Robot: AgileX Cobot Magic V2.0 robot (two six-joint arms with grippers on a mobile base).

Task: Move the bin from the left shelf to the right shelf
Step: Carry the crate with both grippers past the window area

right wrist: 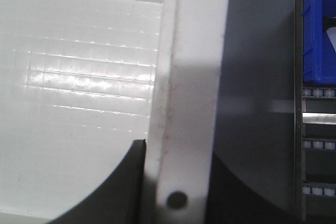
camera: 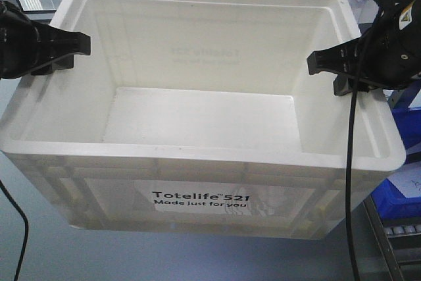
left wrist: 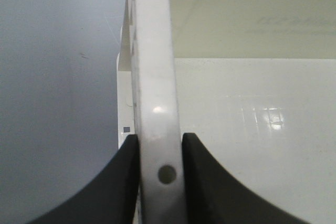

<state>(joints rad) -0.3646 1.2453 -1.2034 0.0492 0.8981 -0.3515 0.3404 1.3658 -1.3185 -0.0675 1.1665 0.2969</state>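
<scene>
Carry step: large white rectangular plastic tote [camera: 197,154] hangs between both arms, blue plastic bins [camera: 402,195] just beside on right. Left jaws, right jaws nearly closed, each pinching opposite side rim. Next likely: level swing rightward, clearing blue bins.

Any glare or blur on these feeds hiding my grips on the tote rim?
Front view: evenly lit, bin print sharp. Left wrist view: soft focus, small glints inside, left pincer plainly astride the rim. Right wrist view: streaky glare inside, outer finger of the right pincer sunk in shadow.
</scene>
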